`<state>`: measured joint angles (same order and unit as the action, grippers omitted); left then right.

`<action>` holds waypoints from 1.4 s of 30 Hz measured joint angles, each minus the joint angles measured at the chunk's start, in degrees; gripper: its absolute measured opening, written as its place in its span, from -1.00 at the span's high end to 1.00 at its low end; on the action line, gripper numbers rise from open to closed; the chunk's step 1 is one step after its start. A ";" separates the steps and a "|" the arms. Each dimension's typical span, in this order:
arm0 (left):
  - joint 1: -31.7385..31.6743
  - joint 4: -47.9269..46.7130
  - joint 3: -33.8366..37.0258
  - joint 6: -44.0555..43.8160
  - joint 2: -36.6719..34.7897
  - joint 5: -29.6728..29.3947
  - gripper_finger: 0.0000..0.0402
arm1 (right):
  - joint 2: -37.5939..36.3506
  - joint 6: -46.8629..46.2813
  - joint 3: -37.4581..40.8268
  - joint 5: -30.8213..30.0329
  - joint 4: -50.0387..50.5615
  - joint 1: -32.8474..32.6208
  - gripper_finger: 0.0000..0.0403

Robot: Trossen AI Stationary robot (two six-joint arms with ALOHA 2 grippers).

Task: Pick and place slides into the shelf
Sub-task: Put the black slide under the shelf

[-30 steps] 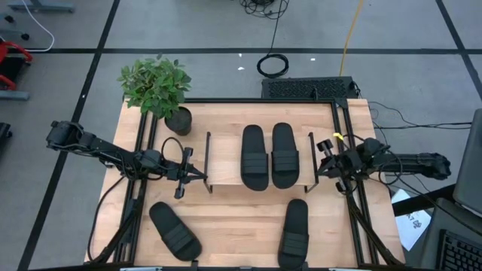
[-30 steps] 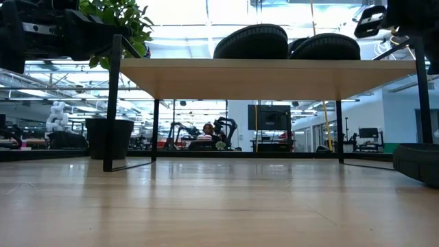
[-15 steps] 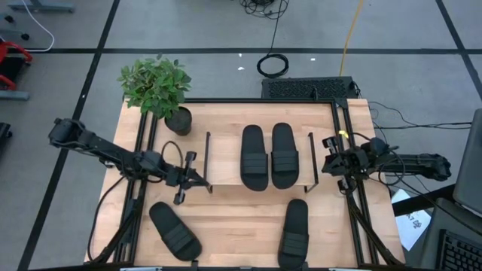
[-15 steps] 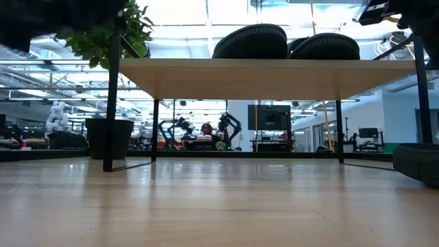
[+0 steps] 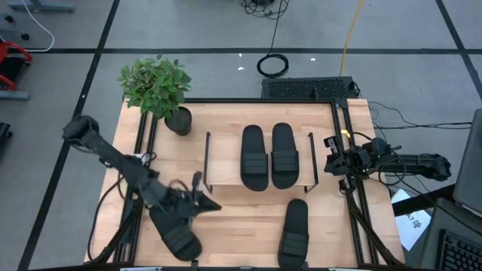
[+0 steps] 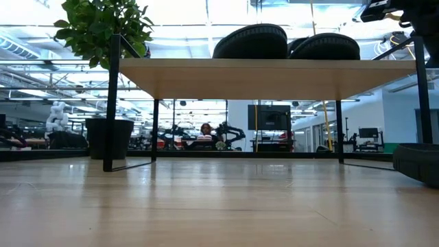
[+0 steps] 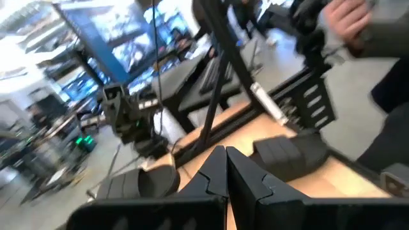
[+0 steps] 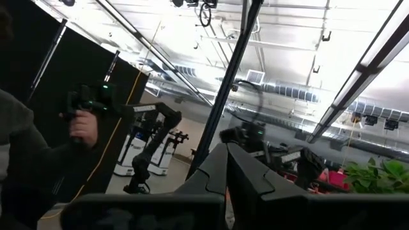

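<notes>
Two black slides (image 5: 254,156) (image 5: 284,154) lie side by side, soles down, on the light-wood top board of the shelf (image 5: 223,162); the low view shows them on the board (image 6: 250,42). Two more slides rest on the table near its near edge, one left (image 5: 175,230) and one right (image 5: 294,233). My left gripper (image 5: 215,204), shut (image 7: 225,151), hovers by the far end of the left slide, fingers pointing toward the table's right. My right gripper (image 5: 328,159), shut (image 8: 225,148), hangs by the shelf's right frame.
A potted plant (image 5: 158,89) stands at the table's far left corner, beside the shelf. The shelf's thin black side frames (image 5: 207,162) (image 5: 310,162) rise on both sides of the board. Bare tabletop (image 5: 241,218) lies between the two near slides. A person's hand (image 7: 348,19) shows beyond the table.
My left arm has swung from beside the shelf's left frame toward the table's near edge and a little right, staying shut, and now hovers by the left near slide. It has left the low view. The slides have not moved.
</notes>
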<state>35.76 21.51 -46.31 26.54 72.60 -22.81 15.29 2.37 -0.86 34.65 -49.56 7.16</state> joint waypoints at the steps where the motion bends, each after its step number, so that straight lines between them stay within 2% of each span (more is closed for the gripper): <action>1: 0.92 -0.03 -1.56 -0.22 2.27 -2.16 0.98 | 0.00 0.00 0.00 0.00 0.00 0.00 1.00; 6: 3.48 -0.01 -10.90 -1.49 15.18 -10.12 0.98 | 0.00 -0.20 0.00 0.00 0.00 0.00 1.00; 12: 4.08 -0.46 -24.83 1.80 31.22 -21.44 0.98 | 0.00 -0.22 0.00 -0.01 -0.21 -0.02 1.00; 18: 4.29 -2.63 -36.65 8.30 42.80 -27.16 0.98 | 0.00 -4.03 0.00 -0.02 -3.19 -0.02 1.00; 20: 3.98 -5.02 -39.11 8.85 44.95 -27.37 0.98 | -0.02 -6.89 0.00 -0.02 -4.80 -0.02 1.00; 23: 2.75 -8.07 -41.93 2.47 46.62 -25.59 0.98 | -0.02 -9.65 0.00 0.00 -6.12 -0.02 1.00; 30: -0.59 -14.14 -46.33 -10.85 48.23 -15.44 0.91 | 0.00 -10.71 0.00 -0.02 -6.26 -0.02 1.00; 33: -1.76 -14.91 -47.94 -11.58 49.72 -11.89 0.79 | -0.03 -10.71 0.00 -0.02 -6.80 -0.02 1.00; 37: -2.63 -15.20 -52.18 -11.91 52.72 -10.38 0.64 | 0.08 -10.75 0.00 -0.02 -7.66 -0.04 1.00; 42: -2.21 -19.54 -56.91 -9.17 56.26 -11.92 0.51 | 0.09 -11.99 0.00 -0.03 -7.41 -0.02 1.00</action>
<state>33.55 1.97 -103.21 17.37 128.86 -34.72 15.38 -9.62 -0.86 34.63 -56.97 7.14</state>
